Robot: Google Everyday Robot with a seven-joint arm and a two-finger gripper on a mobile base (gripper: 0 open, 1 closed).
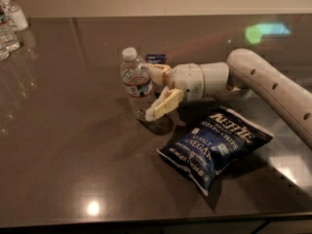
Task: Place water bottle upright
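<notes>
The water bottle (136,84), clear ribbed plastic with a white cap and a red, white and blue label band, leans to the left on the dark table (73,145) left of centre. My gripper (151,91) reaches in from the right on its white arm (273,84). Its cream fingers are spread apart. One finger (157,72) lies behind the bottle's right side. The other finger (165,105) angles out in front, beside the bottle's base. The bottle's right edge sits just inside the open fingers, which do not clamp it.
A blue Kettle chip bag (214,145) lies right of the bottle, just in front of the gripper. A small dark blue object (156,58) sits behind the gripper. A white pump bottle (13,12) and small clear bottles (7,35) stand at the far left. The table's front edge runs along the bottom.
</notes>
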